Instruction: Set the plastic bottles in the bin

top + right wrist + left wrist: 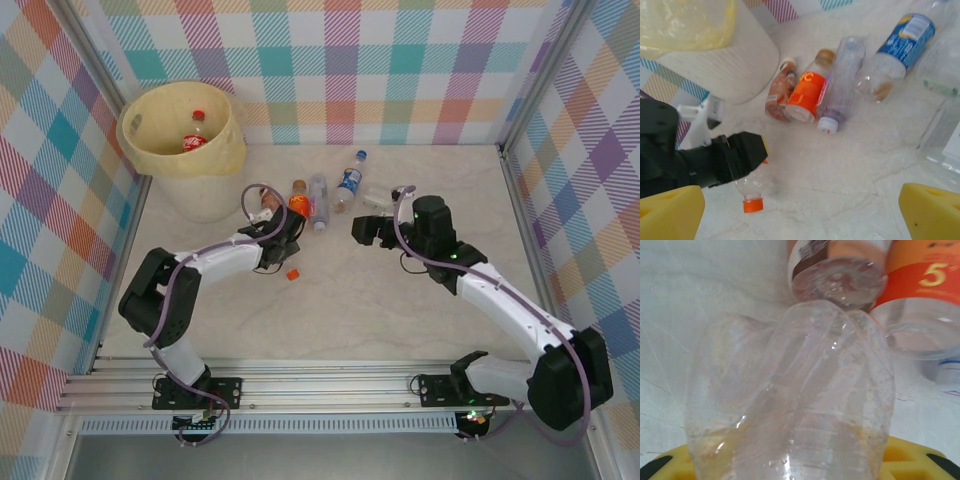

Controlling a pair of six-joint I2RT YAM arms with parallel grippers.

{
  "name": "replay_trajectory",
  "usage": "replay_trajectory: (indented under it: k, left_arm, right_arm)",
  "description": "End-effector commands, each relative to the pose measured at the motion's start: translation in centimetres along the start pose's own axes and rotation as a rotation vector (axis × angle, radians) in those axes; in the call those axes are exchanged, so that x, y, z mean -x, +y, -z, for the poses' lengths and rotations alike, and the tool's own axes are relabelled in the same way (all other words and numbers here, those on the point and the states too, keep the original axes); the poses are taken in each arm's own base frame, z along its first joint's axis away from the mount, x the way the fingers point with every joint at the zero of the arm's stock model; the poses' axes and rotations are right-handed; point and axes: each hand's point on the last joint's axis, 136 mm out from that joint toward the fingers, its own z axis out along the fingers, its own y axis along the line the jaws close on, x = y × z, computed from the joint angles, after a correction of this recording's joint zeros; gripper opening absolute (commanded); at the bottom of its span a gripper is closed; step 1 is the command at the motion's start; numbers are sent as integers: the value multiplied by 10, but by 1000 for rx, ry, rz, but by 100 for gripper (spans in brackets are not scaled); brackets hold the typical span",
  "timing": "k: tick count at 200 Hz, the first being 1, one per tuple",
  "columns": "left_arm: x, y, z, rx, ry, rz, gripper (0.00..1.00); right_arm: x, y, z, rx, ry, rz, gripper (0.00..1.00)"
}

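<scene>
The left gripper (285, 250) was clamped on an orange-capped bottle (751, 189), holding the thin, clear body between its yellow pads (907, 460), with the cap end sticking out low over the surface (400, 320). I could not tell whether the cap was touching it. The right gripper (360, 229) was spread wide and held nothing, hovering near the row of loose bottles.

The main risk was the hold itself. The empty bottle looked soft and slick, and a hard squeeze would likely buckle it or let it squirt out on the way up to the bin (182, 150).

The bin stood at the far left corner, close to the gripper and taller than anything else. A red-labelled bottle (196, 135) already lay inside. A low carry could catch the bagged rim, tip the bin, or drop the bottle outside it.

A brown bottle (780, 90) and an orange bottle (804, 93) lay touching each other just past the held one. A clear bottle (842, 80) lay beside them and a blue-labelled bottle (901, 44) further right. Swinging the protruding end could knock them rolling, perhaps under the right arm, which was close enough that both arms could clash.
</scene>
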Motion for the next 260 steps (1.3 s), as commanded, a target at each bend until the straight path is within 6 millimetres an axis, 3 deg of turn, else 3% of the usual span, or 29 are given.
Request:
replay_trajectory:
  k: [1,45,102,142,203,234,260]
  left_arm:
    - [9,-9,20,-52,-13,-50,42]
    - [41,-37,59,-184,-54,-92,41]
    - [120,-74,128,-365,-222,-114,41]
    - [173,-87,167,-431,-356,-95,41]
    - [271,-83,224,-379,-654,-113,41]
    - [322,-57,236,-304,-750,-84,41]
    - [354,-32,234,-243,-787,-58,41]
  right_arm:
    - [16,20,-5,86,-10,-28,100]
    - [24,26,-15,117,-8,-77,100]
    - [52,45,-7,184,-103,-47,100]
    - [63,53,-3,207,-125,-36,100]
    - [69,57,-5,220,-132,-39,100]
    - [68,56,-3,209,-134,-34,100]
    - [67,51,-2,189,-142,-31,100]
